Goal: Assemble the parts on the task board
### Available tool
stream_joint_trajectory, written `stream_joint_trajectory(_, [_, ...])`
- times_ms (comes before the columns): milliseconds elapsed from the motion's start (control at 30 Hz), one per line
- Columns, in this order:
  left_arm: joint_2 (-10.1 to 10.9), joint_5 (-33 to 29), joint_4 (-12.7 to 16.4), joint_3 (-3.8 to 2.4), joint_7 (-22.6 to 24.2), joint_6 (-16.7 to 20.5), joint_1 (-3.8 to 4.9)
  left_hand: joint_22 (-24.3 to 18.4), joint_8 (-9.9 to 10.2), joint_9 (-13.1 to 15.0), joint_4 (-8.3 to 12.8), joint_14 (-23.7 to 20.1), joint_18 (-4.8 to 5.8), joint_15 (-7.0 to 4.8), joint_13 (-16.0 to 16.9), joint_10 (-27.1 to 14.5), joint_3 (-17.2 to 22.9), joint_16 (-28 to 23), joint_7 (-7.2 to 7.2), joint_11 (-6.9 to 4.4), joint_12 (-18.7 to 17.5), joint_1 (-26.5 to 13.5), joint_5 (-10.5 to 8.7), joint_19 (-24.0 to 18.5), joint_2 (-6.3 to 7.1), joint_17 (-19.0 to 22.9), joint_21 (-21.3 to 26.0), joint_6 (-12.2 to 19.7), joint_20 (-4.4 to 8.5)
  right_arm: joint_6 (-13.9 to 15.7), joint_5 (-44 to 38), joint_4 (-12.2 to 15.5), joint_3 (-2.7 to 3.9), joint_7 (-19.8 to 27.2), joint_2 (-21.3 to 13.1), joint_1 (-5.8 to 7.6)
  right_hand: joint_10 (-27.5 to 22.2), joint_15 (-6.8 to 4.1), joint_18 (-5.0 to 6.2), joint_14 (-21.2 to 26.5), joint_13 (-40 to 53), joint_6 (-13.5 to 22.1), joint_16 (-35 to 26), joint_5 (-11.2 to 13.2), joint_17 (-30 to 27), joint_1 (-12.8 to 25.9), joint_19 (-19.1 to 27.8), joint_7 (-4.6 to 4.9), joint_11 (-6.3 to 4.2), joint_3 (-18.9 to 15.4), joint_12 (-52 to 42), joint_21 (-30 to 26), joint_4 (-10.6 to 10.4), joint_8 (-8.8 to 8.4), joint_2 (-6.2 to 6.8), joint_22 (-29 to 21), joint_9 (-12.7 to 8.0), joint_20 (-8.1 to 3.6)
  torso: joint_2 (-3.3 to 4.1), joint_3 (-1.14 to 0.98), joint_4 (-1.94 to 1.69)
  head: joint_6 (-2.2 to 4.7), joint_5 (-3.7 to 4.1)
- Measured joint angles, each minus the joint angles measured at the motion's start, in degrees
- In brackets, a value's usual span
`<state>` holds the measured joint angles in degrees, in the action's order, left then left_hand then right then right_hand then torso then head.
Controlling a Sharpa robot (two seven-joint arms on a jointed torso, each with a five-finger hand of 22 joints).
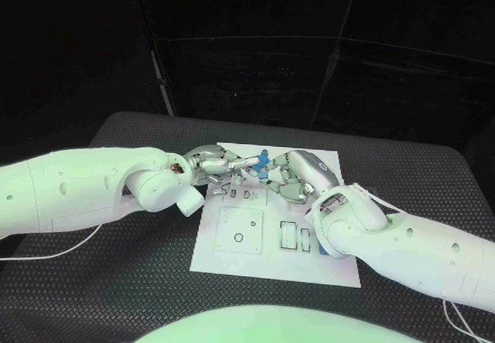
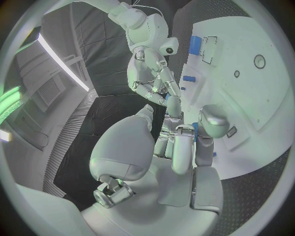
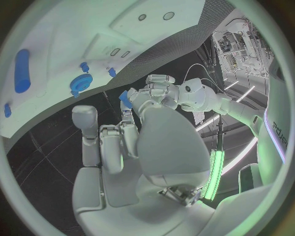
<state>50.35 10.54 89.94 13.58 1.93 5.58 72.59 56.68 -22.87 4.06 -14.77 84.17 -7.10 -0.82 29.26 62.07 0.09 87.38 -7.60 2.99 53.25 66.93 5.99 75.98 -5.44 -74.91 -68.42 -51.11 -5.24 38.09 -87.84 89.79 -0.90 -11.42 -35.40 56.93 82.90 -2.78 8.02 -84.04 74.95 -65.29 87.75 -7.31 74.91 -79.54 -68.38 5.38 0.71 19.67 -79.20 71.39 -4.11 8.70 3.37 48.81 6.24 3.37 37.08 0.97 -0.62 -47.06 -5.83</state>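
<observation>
Blue plastic parts, small, apparently moulded; judged light, rigid and smooth, so prone to slip or twist from metal fingertips. Best taken across opposite flat sides or round the rim, low on the body.

Location: white task board, flat on the black textured worktop. A gear-like part, a long rounded part and several small studs lie on the board near its far end; further blue pieces sit between the two hands at the far edge. One block rests by a rectangular recess.

Left robot hand: at the board's far left corner, fingers curled toward the centre. A blue piece appears pinched at its fingertips, though the contact is small and partly hidden; cannot tell for sure.

Right robot hand: opposite, over the far right of the board, fingers closed around the blue piece between the hands; it appears to hold it.

Handling risk: the parts stand close together, so one may be knocked while its neighbour is taken.
</observation>
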Motion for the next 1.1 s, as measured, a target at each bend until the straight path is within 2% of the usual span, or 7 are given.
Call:
stream_joint_trajectory(833, [-0.4, -0.5, 0.4, -0.09, 0.0, -1.3, 0.07, 0.0, 0.3, -0.2, 0.1, 0.0, 0.0, 0.0, -0.1, 0.1, -0.4, 0.0, 0.0, 0.08, 0.0, 0.0, 0.0, 0.0, 0.0, 0.0, 0.0, 0.0, 0.0, -0.6, -0.1, -0.6, -0.05, -0.1, 0.5, -0.06, 0.0, 0.0, 0.0, 0.0, 0.0, 0.0, 0.0, 0.3, 0.0, -0.1, 0.0, -0.04, 0.0, 0.0, 0.0, 0.0, 0.0, -0.01, 0.1, 0.0, 0.0, 0.0, -0.03, -0.01, 0.03, 0.02, -0.04])
stream_joint_trajectory(1100, [-0.1, -0.6, 0.3, -0.09, 0.1, -1.3, 0.07, 0.0, 1.1, -0.4, 0.2, 0.0, 0.0, 0.0, -0.2, 0.1, -0.8, 0.0, 0.01, 0.08, -0.2, 0.3, 0.0, 0.0, -0.3, 0.0, 0.0, 0.0, 0.0, -1.2, -0.3, -0.7, -0.05, -0.1, 0.5, -0.06, 0.0, 0.0, 0.0, 0.0, 0.0, 0.1, 0.0, 0.3, 0.0, 0.0, 0.0, -0.12, 0.0, -0.1, 0.0, 0.0, 0.0, 0.12, 0.01, 0.0, 0.0, 0.0, -0.02, -0.02, 0.05, 0.02, -0.05])
